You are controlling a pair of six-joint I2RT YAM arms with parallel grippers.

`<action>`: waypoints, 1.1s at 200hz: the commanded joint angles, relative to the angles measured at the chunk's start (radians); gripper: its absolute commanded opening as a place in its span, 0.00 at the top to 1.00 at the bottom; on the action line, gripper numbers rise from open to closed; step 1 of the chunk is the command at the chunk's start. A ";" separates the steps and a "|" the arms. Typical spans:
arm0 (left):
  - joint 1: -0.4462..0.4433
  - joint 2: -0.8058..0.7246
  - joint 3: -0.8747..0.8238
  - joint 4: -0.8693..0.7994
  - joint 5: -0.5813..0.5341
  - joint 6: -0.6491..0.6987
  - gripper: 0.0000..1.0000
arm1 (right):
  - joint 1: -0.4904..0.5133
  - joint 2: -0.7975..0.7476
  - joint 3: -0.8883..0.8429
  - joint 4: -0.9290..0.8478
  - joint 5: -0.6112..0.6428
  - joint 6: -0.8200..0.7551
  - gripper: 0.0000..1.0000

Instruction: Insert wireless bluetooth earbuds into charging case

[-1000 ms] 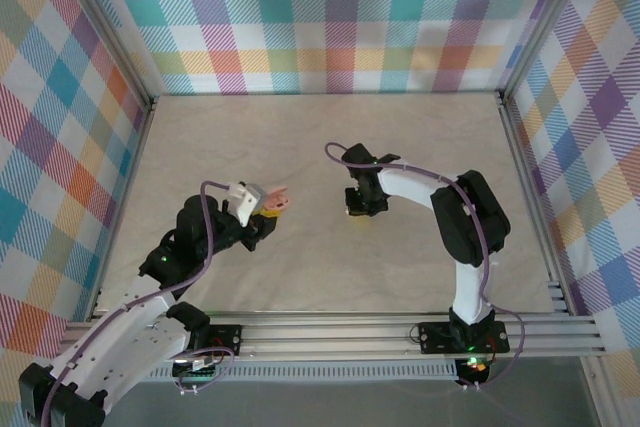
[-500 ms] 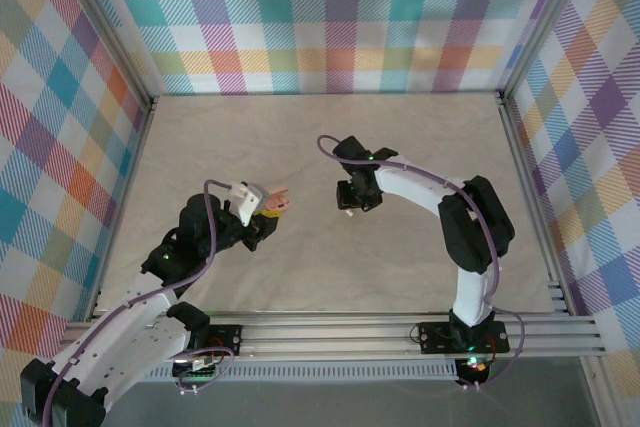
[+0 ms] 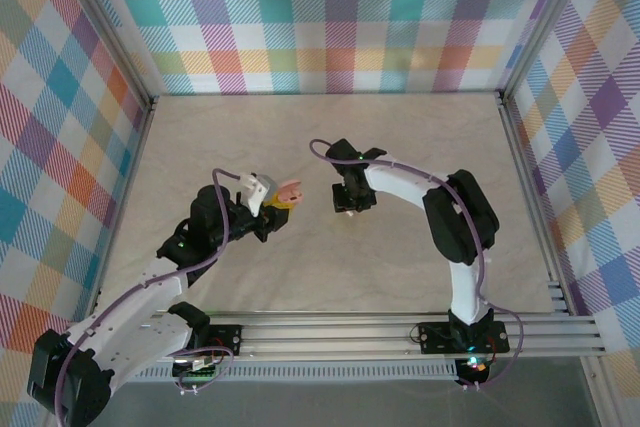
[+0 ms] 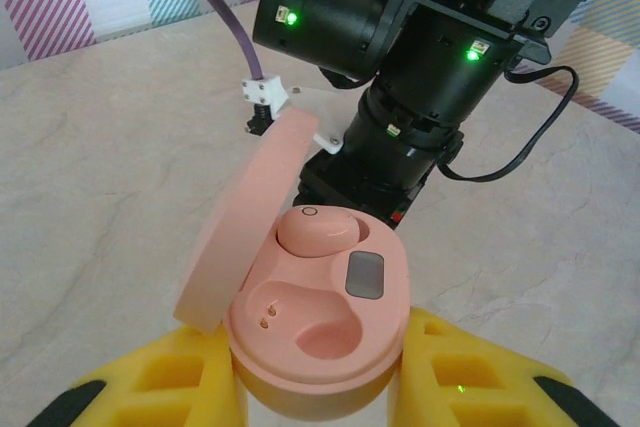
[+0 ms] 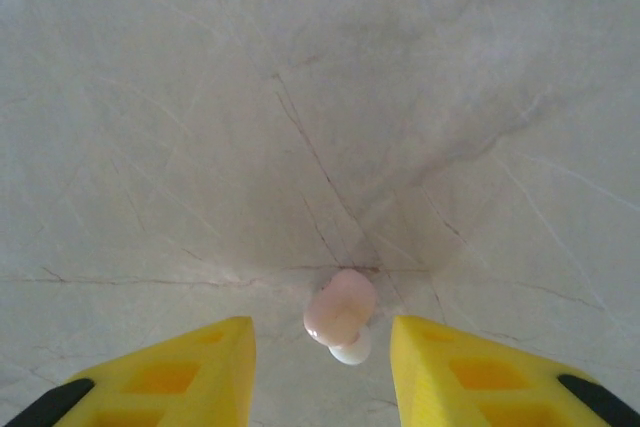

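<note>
My left gripper (image 4: 320, 392) is shut on the salmon-pink charging case (image 4: 385, 332), held off the table (image 3: 200, 147) with its lid (image 4: 240, 232) swung open to the left. One pale pink earbud (image 4: 315, 232) sits in the far socket. The near socket (image 4: 325, 337) is empty, its two contacts showing. The case (image 3: 292, 192) tilts toward my right gripper (image 3: 347, 205). A second pale pink earbud (image 5: 340, 309) lies on the table between the open yellow fingers (image 5: 180, 372) of my right gripper (image 5: 322, 367), touching neither.
My right arm's black wrist (image 4: 420, 77) looms just beyond the case, with its cable (image 4: 540, 137) hanging to the right. Plaid walls (image 3: 320, 17) and aluminium rails (image 3: 530, 197) enclose the marbled tabletop.
My left gripper has carried the open case right and farther from the base. My right gripper has shifted left toward it, opening low over the table.
</note>
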 commanded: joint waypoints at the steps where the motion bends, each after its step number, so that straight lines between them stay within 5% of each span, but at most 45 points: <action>1: -0.010 0.004 0.009 0.057 0.025 -0.008 0.91 | 0.003 0.035 0.033 -0.030 0.012 -0.019 0.60; 65: -0.010 0.003 0.011 0.049 0.021 -0.002 0.91 | 0.004 0.062 0.034 -0.035 0.002 -0.032 0.63; 158: -0.010 0.001 -0.018 0.080 0.030 0.013 0.91 | 0.001 0.032 0.021 -0.037 0.019 -0.044 0.80; 220: -0.010 0.027 -0.050 0.237 0.086 0.029 0.90 | -0.069 -0.196 -0.097 0.025 -0.090 -0.005 0.82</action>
